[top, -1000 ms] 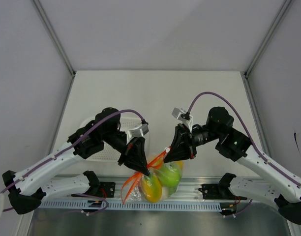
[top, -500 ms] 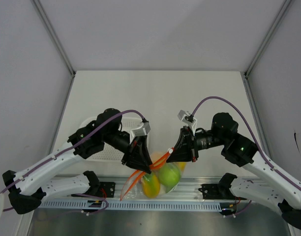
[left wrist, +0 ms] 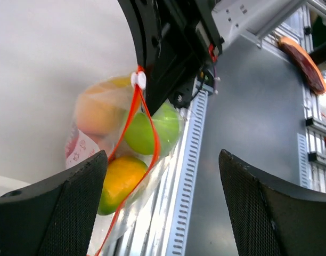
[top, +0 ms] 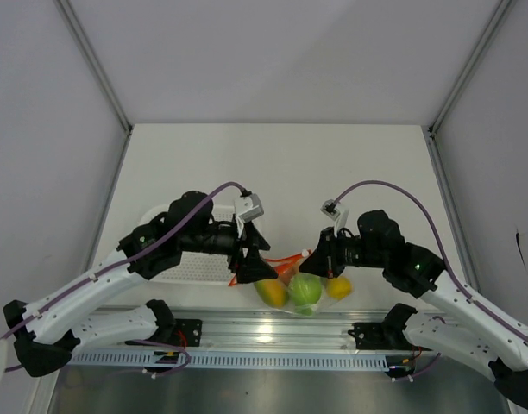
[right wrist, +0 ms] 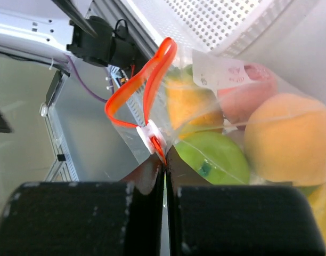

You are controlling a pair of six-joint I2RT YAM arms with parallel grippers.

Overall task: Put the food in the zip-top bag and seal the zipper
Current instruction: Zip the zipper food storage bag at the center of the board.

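Bag (top: 305, 291) of fruit (left wrist: 152, 128) sits between my two tools. My right tool (right wrist: 164, 166) is clamped on the zipper (right wrist: 144, 85) end, with the white slider (right wrist: 152, 137) just beyond its fingertips. My left tool (left wrist: 162, 186) is spread wide, with the bag ahead of it. I cannot tell whether they touch.

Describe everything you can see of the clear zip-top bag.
The clear floppy plastic zip-top bag is at the white table's near edge by the metal rail, bulging with toy fruit: a green fruit, orange-yellow fruits, a pinkish fruit. A white printed label shows on its side. Its red-orange zipper strip gapes in a loop, so the mouth is unsealed. The right gripper is shut on its edge at the white slider; the left gripper stands open beside it.
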